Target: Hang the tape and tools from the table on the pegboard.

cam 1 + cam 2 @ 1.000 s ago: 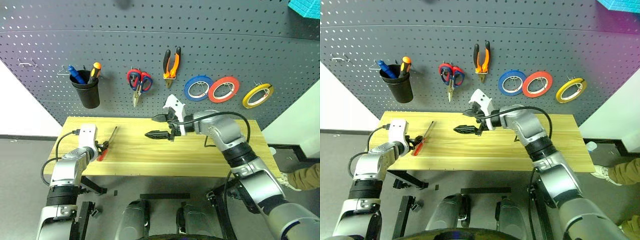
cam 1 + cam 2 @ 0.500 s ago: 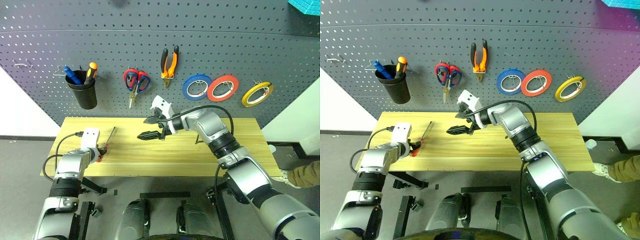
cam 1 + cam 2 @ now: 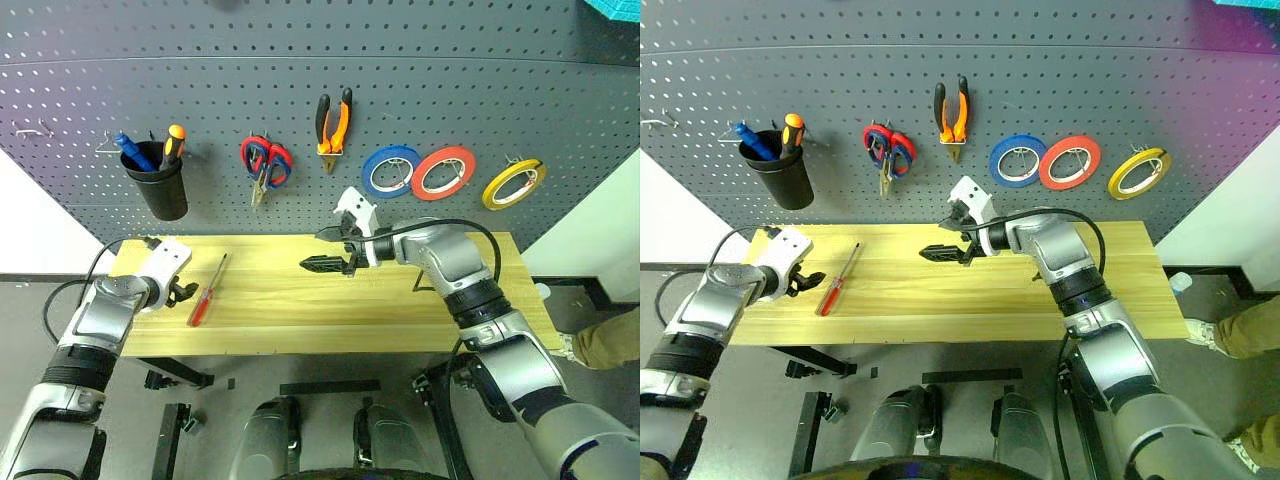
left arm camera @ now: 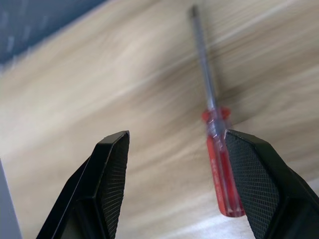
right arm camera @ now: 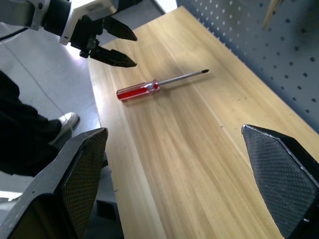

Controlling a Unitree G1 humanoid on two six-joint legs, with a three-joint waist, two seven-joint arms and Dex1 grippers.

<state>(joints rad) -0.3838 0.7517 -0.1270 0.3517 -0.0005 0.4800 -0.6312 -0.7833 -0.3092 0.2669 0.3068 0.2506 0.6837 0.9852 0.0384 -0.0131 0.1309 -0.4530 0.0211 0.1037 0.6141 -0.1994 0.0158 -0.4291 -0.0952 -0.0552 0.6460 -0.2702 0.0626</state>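
On the wooden table [image 3: 300, 310], the red screwdriver [image 3: 203, 300] lies just beside the open, empty left gripper [image 3: 180, 291]; straddle its handle before squeezing.

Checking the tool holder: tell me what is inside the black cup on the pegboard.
From the black cup on the pegboard stick up a blue handle and an orange-and-black handle. The cup's wall hides their lower ends.

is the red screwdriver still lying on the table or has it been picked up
Lying flat on the table. The screwdriver rests on the wood, and the left end effector is open beside it, not gripping.
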